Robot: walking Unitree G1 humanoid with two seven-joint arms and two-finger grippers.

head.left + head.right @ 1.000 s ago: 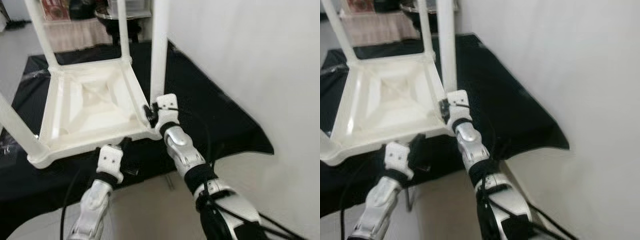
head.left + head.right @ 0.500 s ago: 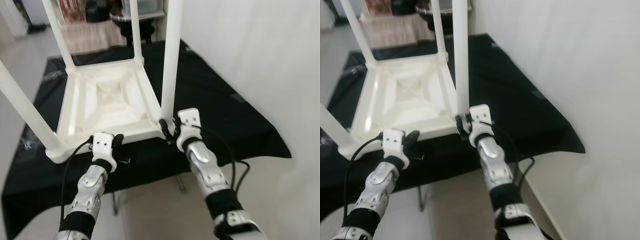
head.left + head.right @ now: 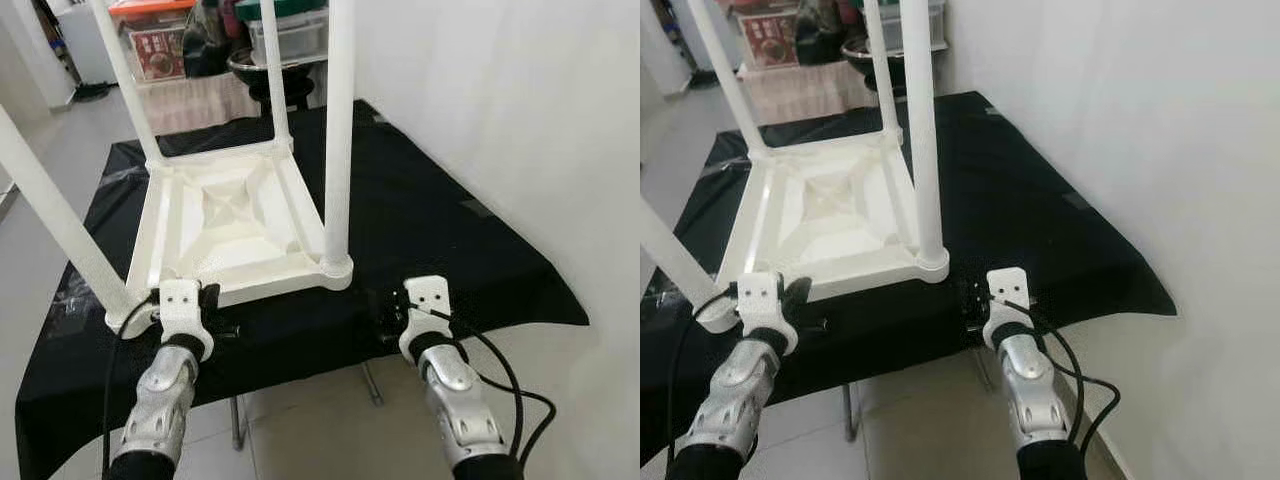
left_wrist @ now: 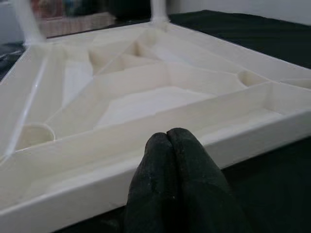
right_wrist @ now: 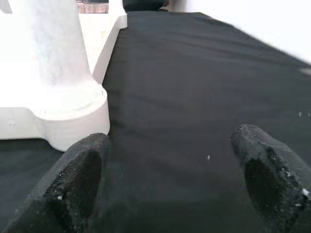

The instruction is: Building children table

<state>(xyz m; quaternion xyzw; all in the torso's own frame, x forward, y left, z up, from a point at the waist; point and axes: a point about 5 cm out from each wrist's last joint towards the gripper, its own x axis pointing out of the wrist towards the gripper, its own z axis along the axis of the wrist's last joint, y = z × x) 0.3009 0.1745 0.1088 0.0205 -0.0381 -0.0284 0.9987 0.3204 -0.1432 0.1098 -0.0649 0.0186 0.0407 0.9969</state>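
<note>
The white children's table (image 3: 235, 215) lies upside down on a black cloth (image 3: 430, 230) in front of me, its underside facing up and its four round legs (image 3: 338, 130) standing straight toward the ceiling. The ribbed underside shows a square frame with diagonal braces meeting at a middle panel.

My left gripper (image 4: 171, 145) sits at the near edge of the tabletop, close to the near left leg (image 3: 60, 225). Its two black fingers are pressed together with nothing between them, tips just short of the white rim; whether they touch it I cannot tell.

My right gripper (image 5: 175, 165) hovers over the cloth just beside the near right corner of the table, where the leg meets its round socket. Its fingers (image 5: 80, 174) are spread wide apart and hold nothing.

A white wall (image 3: 500, 100) runs along my right. Beyond the table stand storage boxes (image 3: 160, 45) with a red printed label; the writing on it is too small to read.
</note>
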